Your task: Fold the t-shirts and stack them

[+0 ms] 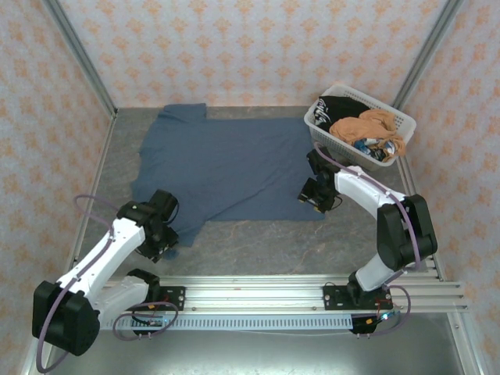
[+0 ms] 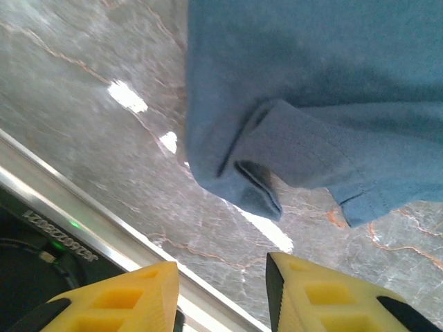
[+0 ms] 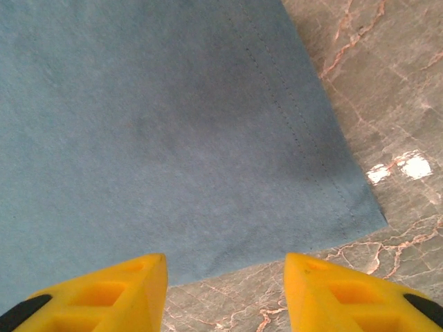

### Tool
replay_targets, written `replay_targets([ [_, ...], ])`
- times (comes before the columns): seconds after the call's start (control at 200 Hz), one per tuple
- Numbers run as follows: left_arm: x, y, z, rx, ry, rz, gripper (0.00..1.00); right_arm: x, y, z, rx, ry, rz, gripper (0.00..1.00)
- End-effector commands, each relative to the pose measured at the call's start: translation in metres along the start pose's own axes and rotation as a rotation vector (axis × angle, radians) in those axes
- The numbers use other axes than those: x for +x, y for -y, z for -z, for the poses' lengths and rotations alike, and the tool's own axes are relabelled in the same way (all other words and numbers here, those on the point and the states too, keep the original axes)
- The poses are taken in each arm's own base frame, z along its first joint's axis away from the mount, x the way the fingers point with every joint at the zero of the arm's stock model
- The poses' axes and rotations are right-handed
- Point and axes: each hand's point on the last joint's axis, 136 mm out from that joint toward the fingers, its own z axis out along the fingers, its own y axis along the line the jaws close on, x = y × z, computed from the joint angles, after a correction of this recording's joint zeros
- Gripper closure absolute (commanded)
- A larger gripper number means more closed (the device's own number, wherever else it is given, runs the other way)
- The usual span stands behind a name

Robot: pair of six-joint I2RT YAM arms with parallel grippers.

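Note:
A slate-blue t-shirt (image 1: 234, 168) lies spread flat on the marble table. Its near-left sleeve (image 2: 291, 155) is bunched just ahead of my left gripper (image 2: 221, 266), which is open above bare table with nothing between its yellow fingers. In the top view the left gripper (image 1: 166, 244) sits at the shirt's near-left corner. My right gripper (image 3: 225, 259) is open over the shirt's near hem (image 3: 277, 249), close to its right corner; from above this gripper (image 1: 311, 197) is by the shirt's near-right edge. A black t-shirt (image 1: 337, 108) and an orange-tan t-shirt (image 1: 367, 126) lie crumpled in the basket.
The white lattice basket (image 1: 322, 134) stands at the back right, just behind the right arm. An aluminium rail (image 1: 258, 289) runs along the table's near edge, close to the left gripper. Patterned walls enclose the table on three sides.

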Motion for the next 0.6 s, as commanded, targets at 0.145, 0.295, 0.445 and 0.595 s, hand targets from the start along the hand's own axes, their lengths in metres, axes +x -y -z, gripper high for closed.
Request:
replay_targets([
  [0.145,0.004,0.031,-0.021,0.005,-0.008,-0.002,0.65,-0.015,-0.012,-0.011,-0.014,0.017,-0.015,0.53],
  [0.295,0.008,0.030,-0.032,-0.073,0.003,-0.080,0.63,-0.033,-0.016,-0.024,0.030,0.016,-0.019,0.53],
  [0.445,0.003,0.016,-0.031,-0.187,0.059,-0.141,0.63,-0.042,-0.014,-0.031,0.070,0.010,-0.029,0.54],
  [0.595,-0.006,0.007,-0.030,-0.217,0.129,-0.162,0.57,-0.044,-0.007,-0.035,0.106,0.016,-0.032,0.54],
])
